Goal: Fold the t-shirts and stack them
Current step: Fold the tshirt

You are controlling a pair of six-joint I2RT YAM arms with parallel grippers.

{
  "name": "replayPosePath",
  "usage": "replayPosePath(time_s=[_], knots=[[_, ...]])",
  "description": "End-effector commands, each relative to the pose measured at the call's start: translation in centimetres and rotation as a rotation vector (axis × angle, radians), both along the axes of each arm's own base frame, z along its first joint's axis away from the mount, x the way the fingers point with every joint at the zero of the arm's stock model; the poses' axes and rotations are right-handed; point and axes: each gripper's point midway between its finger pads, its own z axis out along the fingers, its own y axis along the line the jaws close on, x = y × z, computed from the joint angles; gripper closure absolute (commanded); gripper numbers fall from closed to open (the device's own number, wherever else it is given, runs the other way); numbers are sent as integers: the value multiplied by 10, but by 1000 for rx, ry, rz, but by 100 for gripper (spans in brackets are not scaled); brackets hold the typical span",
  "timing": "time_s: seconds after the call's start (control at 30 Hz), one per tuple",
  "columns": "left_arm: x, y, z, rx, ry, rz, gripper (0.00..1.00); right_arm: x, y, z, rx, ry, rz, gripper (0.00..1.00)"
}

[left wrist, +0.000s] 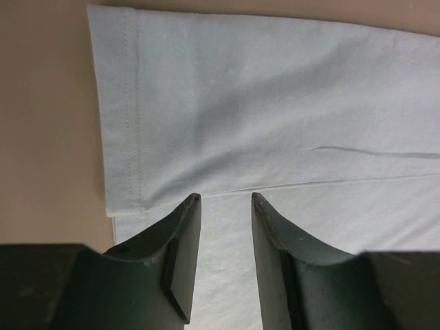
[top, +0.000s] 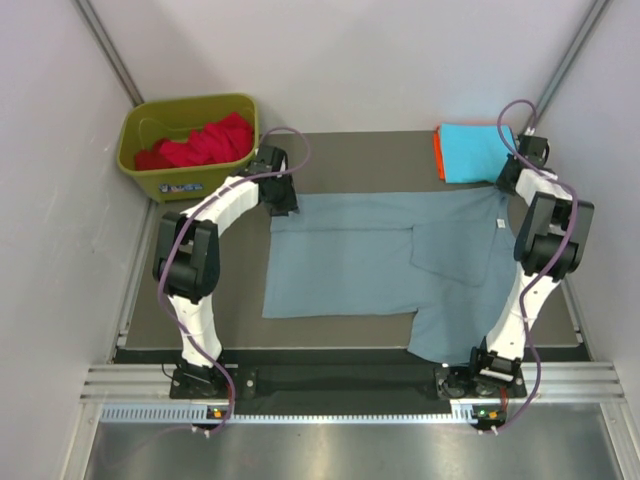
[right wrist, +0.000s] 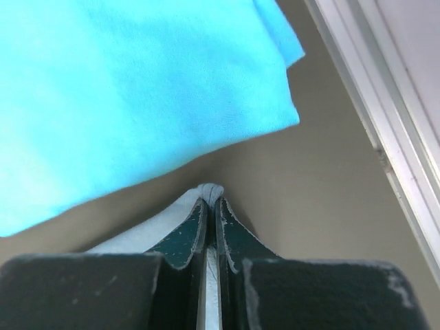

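Note:
A dusty grey-blue t-shirt point(top: 350, 265) lies spread on the mat, partly folded, with a flap doubled over near its right side. My left gripper point(top: 283, 205) hovers over its back left corner. In the left wrist view that gripper point(left wrist: 225, 199) is open, and flat cloth point(left wrist: 275, 103) with a stitched hem shows between the jaws. My right gripper point(top: 507, 190) is at the shirt's back right corner. It is shut point(right wrist: 211, 198) on a small pinch of grey-blue fabric point(right wrist: 210, 190). A folded cyan t-shirt point(top: 474, 150) point(right wrist: 137, 89) rests on an orange one point(top: 438, 155) at the back right. A red t-shirt point(top: 205, 140) is crumpled in the bin.
An olive-green bin point(top: 190, 182) stands at the back left, on the mat. Light walls close in both sides. A metal rail point(right wrist: 375, 96) runs along the table's right edge, close to my right gripper. Bare mat point(top: 230, 300) shows to the left of the shirt.

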Motion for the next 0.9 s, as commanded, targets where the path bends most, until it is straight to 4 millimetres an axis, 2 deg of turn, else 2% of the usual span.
replayPosePath(time_s=[0.0,0.03,0.13,0.17,0.2,0.23,0.27,0.3,0.33,0.37,0.43,0.47,0.53,0.57,0.63,0.67,0.7,0.73,0.8,0.83,0.87], knots=[[4,-7,29,-71,-73,0,59,17,-11,35,-68,-64,-23,100],[1,-8,30,-76,-71,-2,59,12,-11,32,-66,-37,-30,98],[-9,-8,30,-94,-57,-7,58,2,-14,38,-82,6,-51,83],[-13,-8,33,-99,-57,-10,57,-9,-18,39,-96,48,-72,75],[-19,-7,29,-100,-41,-12,57,-12,-19,46,-108,58,-76,72],[-25,-8,29,-104,-30,-18,57,-23,-19,46,-112,100,-84,68],[-29,-6,34,-106,-37,-18,57,-31,-26,58,-141,111,-119,58],[-39,-3,29,-99,-9,-18,57,-37,-28,65,-150,121,-141,54],[-43,-2,28,-94,-7,-17,57,-51,-29,66,-154,167,-157,51],[-48,0,36,-100,-20,-18,57,-59,-32,82,-169,157,-186,46],[-63,5,28,-92,7,-16,57,-80,-30,87,-156,195,-220,43],[-69,6,36,-100,-6,-10,57,-89,-30,101,-156,174,-237,40],[-85,12,27,-89,34,15,57,-111,-25,97,-131,211,-255,39],[-90,15,30,-97,34,32,57,-120,-22,109,-126,193,-258,39],[-105,19,23,-92,69,50,57,-143,-12,100,-88,233,-274,38],[-114,23,22,-96,72,72,57,-153,-8,110,-77,205,-282,37],[-119,25,22,-100,71,80,57,-166,-6,99,-70,235,-285,37],[-123,26,21,-100,72,87,57,-171,-11,101,-74,223,-297,32],[-133,32,20,-89,82,105,57,-189,-19,104,-57,235,-328,30],[-138,34,21,-93,99,121,57,-195,-20,104,-37,237,-335,29],[-147,35,20,-97,136,136,57,-196,-15,113,-4,196,-325,29]])
